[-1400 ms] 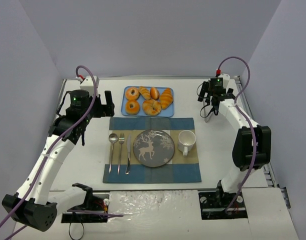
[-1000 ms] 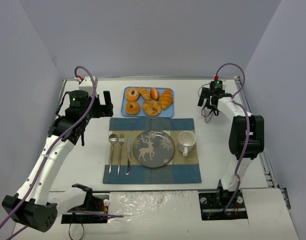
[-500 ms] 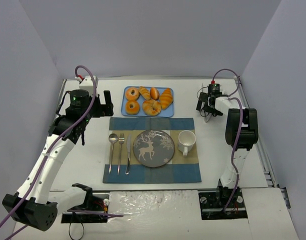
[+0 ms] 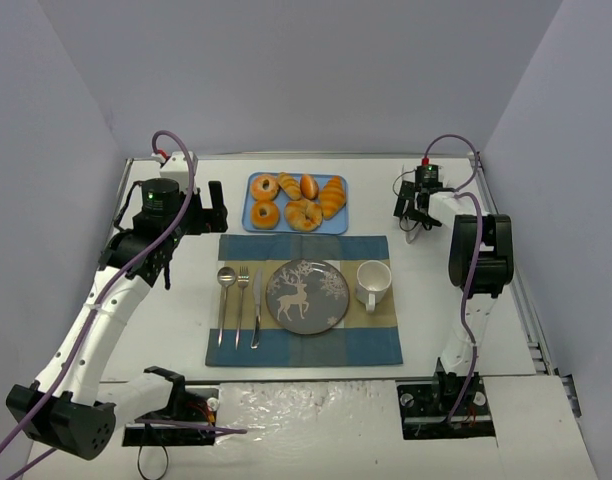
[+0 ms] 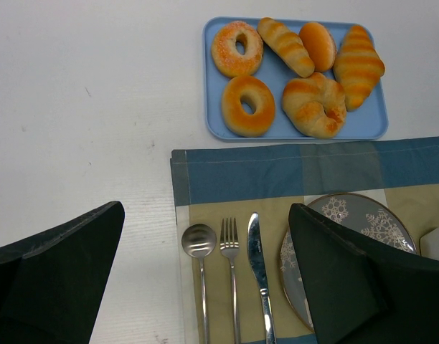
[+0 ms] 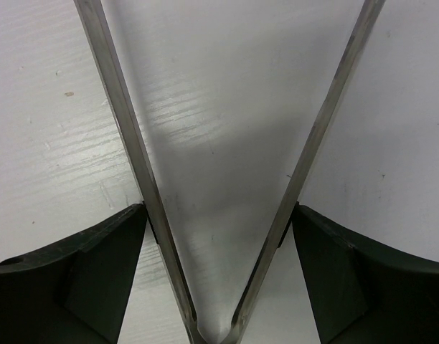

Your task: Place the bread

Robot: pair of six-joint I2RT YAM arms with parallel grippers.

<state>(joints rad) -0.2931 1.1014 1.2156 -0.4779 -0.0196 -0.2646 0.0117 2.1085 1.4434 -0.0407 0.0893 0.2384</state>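
Note:
The bread point(image 4: 332, 197) point(image 5: 358, 66) is a ridged golden croissant lying at the right end of the blue tray point(image 4: 297, 229) point(image 5: 374, 129), among donuts and rolls. My left gripper point(image 4: 214, 208) point(image 5: 205, 279) hangs open and holds nothing, above the placemat's left part, a short way to the near left of the tray. My right gripper point(image 4: 416, 213) point(image 6: 218, 229) is over bare table to the right of the tray. It is shut on metal tongs point(image 4: 415, 228) point(image 6: 126, 122), one pad pressing on each of the V-shaped arms.
A blue-and-tan placemat point(image 4: 236, 350) point(image 5: 227, 168) carries a spoon point(image 4: 225, 280), fork point(image 4: 241, 290), knife point(image 4: 256, 310), a grey reindeer plate point(image 4: 307, 296) point(image 5: 348, 215) and a white cup point(image 4: 374, 282). Grey walls close in the table on three sides.
The right arm has folded upward, and its gripper has shifted slightly toward the front of the table. Its jaws have narrowed onto the tongs. The left arm has not moved.

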